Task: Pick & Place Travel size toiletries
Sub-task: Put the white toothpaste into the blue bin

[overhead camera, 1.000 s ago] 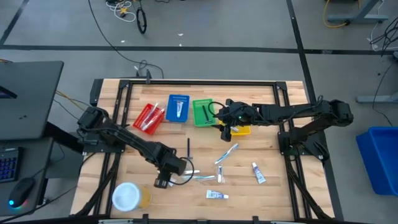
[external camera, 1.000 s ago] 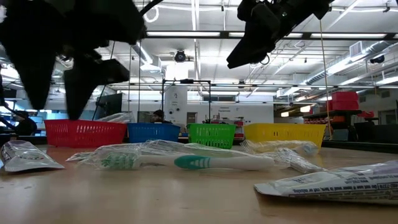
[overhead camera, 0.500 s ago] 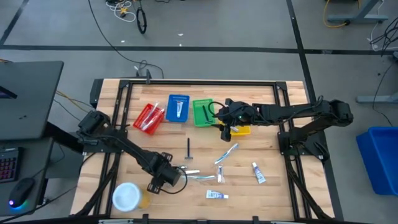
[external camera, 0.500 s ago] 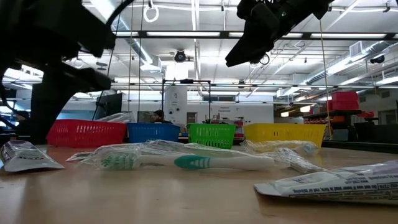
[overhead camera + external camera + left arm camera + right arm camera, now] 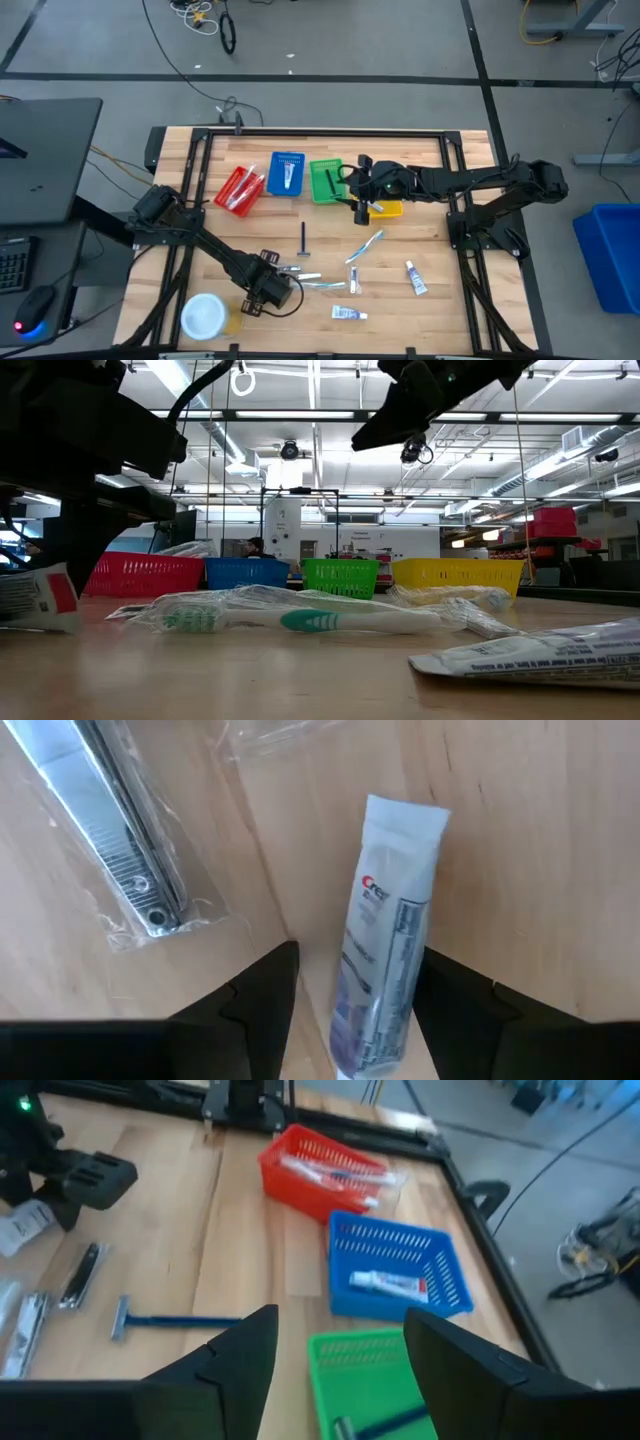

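Wooden table: I see toiletries scattered.
Left gripper: fingers spread wide around a toothpaste tube, possibly touching.
Right gripper: parted, empty, above green bin.

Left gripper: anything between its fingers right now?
Yes. In the left wrist view a small white toothpaste tube lies on the table between the open left gripper fingers; no contact with either finger visible.

Red "Cre…" lettering — likely the brand's start — shows on the tube between the left fingers; its fine print — unreadable.
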